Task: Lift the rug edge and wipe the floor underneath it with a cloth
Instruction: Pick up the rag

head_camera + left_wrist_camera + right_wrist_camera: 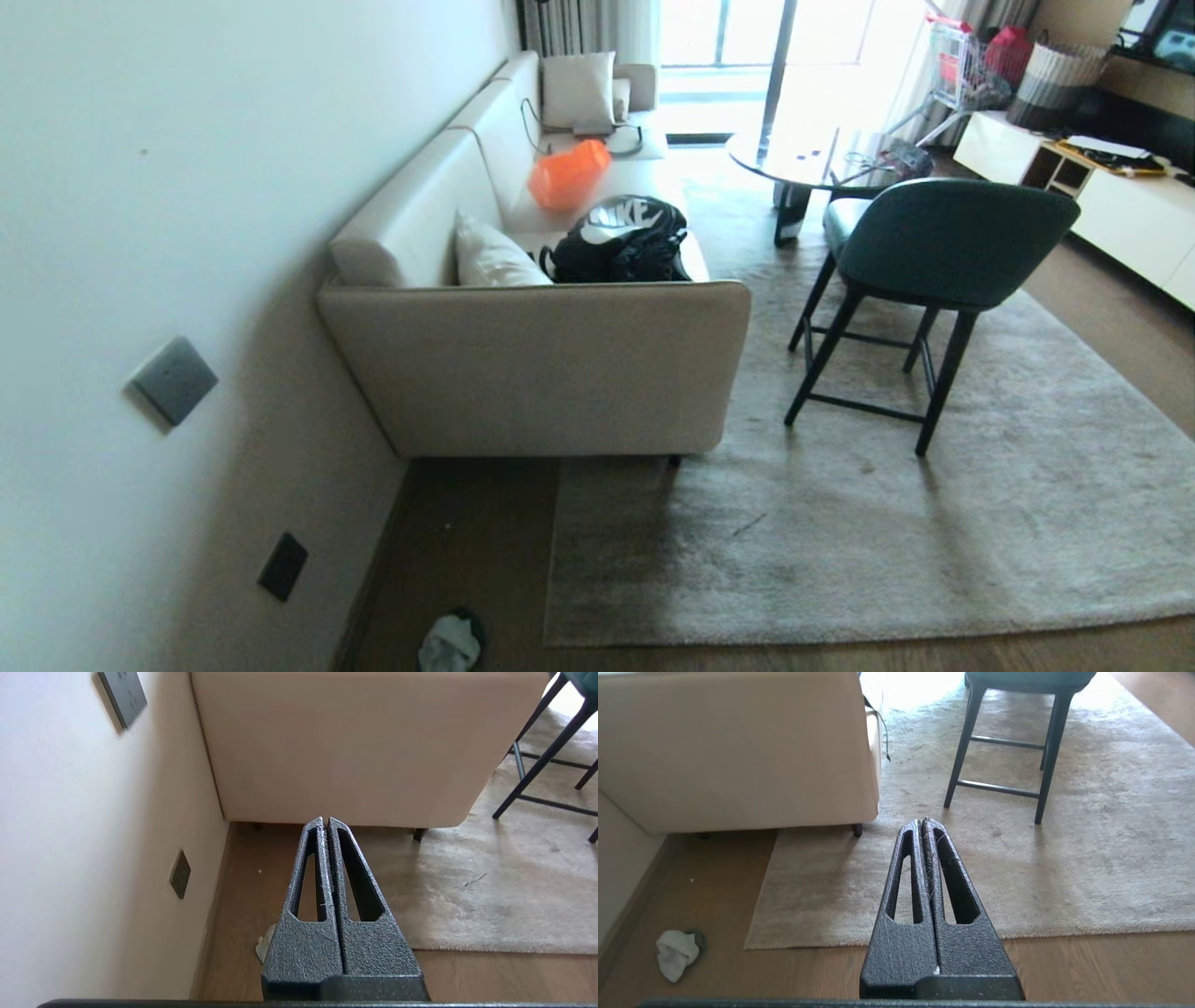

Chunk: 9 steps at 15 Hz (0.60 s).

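A large light grey plush rug lies flat; its rug edge (747, 639) (1064, 933) (490, 951) runs straight along the near side to a corner (551, 639) by the sofa. Brown wooden floor (467, 551) (714, 886) shows between the rug and the wall. A small pale cloth (450, 644) (676, 953) lies crumpled on the floor near the skirting; only a sliver of the cloth (264, 947) shows beside the left gripper. My left gripper (325, 820) and right gripper (922, 821) both hover shut and empty above the floor. Neither arm appears in the head view.
A beige sofa (551, 373) stands against the wall, its near end over the rug's left side, with a black bag (621, 241) and pillows on it. A green chair (934, 247) with black legs stands on the rug. Beyond it are a round table (794, 154) and a white cabinet (1120, 224).
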Motion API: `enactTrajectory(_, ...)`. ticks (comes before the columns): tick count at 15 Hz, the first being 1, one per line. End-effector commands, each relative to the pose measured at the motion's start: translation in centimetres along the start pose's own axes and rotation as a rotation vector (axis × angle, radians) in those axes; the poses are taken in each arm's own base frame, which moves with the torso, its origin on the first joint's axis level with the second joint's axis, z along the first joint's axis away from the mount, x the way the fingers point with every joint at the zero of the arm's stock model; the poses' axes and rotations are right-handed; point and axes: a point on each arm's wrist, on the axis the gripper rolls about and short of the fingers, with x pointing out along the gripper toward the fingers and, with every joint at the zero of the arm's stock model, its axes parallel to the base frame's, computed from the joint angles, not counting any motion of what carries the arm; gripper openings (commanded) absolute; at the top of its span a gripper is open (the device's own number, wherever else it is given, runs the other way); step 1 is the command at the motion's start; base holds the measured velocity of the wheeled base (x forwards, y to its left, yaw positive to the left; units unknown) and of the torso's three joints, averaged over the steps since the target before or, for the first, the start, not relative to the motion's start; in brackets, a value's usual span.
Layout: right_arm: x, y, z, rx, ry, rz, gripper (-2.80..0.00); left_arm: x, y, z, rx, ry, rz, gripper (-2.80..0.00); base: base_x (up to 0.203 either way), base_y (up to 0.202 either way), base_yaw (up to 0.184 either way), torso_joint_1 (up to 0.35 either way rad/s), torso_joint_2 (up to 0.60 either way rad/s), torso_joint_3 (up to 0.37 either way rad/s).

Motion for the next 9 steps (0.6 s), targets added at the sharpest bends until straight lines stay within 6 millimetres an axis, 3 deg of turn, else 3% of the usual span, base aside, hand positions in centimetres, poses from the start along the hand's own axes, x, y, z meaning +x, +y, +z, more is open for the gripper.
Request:
enactTrajectory(1, 0.01, 0.00, 0.01, 0.000, 0.001, 0.000, -2.80, 0.00, 0.00, 0.00, -0.001, 0.000, 0.001, -2.80, 0.000, 0.000, 0.000, -0.144, 0.51, 0.369)
enactTrajectory(9, 0.01, 0.00, 0.01, 0.001, 0.001, 0.000, -2.80, 0.00, 0.00, 0.00, -0.001, 0.000, 0.001, -2.80, 0.000, 0.000, 0.000, -0.101, 0.48, 0.377)
